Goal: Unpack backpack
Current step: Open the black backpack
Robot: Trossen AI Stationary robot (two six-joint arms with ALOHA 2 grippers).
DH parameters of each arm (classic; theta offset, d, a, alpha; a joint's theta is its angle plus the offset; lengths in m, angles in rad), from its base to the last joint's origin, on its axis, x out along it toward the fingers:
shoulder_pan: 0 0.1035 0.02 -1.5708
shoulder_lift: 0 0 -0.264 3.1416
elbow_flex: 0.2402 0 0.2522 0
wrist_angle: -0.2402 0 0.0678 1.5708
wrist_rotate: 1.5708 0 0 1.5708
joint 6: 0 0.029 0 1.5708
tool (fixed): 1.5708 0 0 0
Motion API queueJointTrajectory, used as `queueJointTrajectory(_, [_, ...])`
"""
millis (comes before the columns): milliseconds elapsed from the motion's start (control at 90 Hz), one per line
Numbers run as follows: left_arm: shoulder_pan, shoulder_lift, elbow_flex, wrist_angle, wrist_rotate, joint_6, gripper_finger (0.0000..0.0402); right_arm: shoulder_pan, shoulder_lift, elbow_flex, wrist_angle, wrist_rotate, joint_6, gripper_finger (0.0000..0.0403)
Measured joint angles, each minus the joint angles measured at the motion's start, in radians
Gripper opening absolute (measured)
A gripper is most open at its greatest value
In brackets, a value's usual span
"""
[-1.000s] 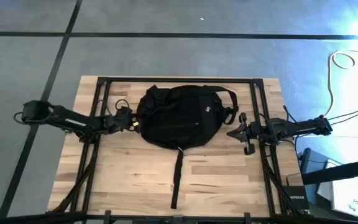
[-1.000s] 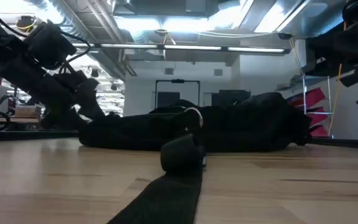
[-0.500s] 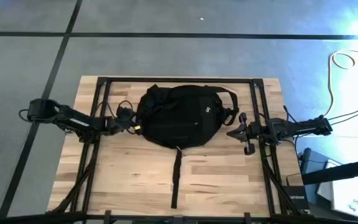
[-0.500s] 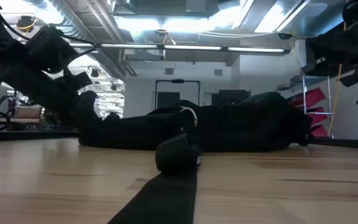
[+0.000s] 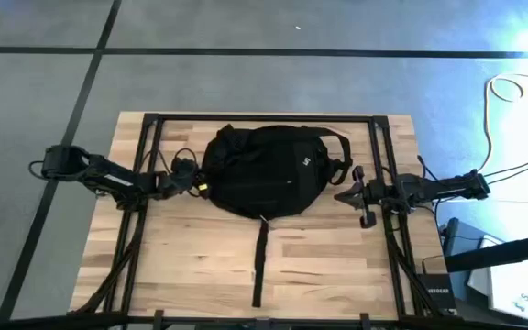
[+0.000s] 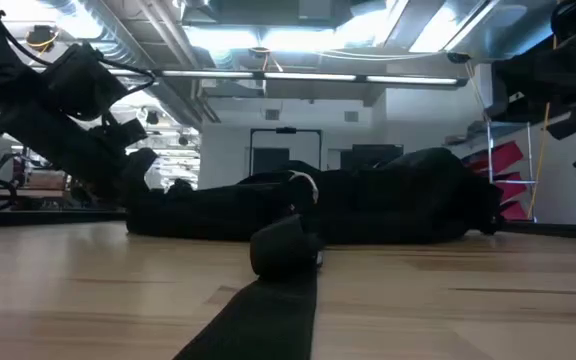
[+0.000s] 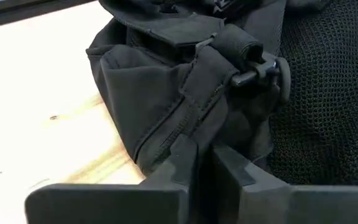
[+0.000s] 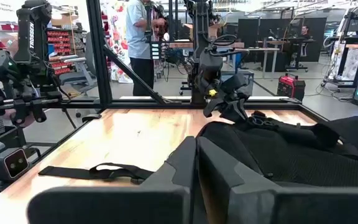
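The black backpack [image 5: 269,170] lies flat on the middle of the wooden table, and one long strap [image 5: 260,266] trails from it toward the near edge. My left gripper [image 5: 198,183] is at the backpack's left end, shut on its fabric [image 7: 202,165]. In the low view the left arm slants down to that end [image 6: 133,170]. My right gripper [image 5: 342,195] is shut beside the backpack's right side, a short gap away, with nothing between its fingers [image 8: 196,155]. My left gripper pinches a fold of black fabric at the backpack's left end, next to a zipper seam [image 7: 188,140], between its two fingers. The fingers come from the table's left, slanting down a little. The backpack rests on the table and the fold rises slack ahead of the fingers.
A black metal frame [image 5: 264,117] runs along the table's far edge and down both sides. The strap's rolled end [image 6: 286,248] lies on the bare wood in front of the backpack. People stand in the room beyond the table [image 8: 140,37].
My left gripper has dipped a little toward the table at the backpack's left end and has shut on the fabric there. The strap's rolled end has shifted slightly toward the table's left.
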Motion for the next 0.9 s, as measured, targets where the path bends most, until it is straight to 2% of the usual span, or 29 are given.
queueJointTrajectory(267, [-0.002, -0.002, 0.0, 0.001, 0.014, -0.018, 0.0016, 0.0, 0.0, 0.0, 0.0, 0.0, 0.0, 0.0001])
queueJointTrajectory(456, [0.002, -0.002, 0.0, 0.0, 0.014, -0.015, 0.0044, 0.0, 0.0, 0.0, 0.0, 0.0, 0.0, 0.0001])
queueJointTrajectory(900, [-0.003, -0.002, 0.0, 0.038, 0.034, 0.016, 0.0198, 0.0, 0.0, 0.0, 0.0, 0.0, 0.0, 0.0001])
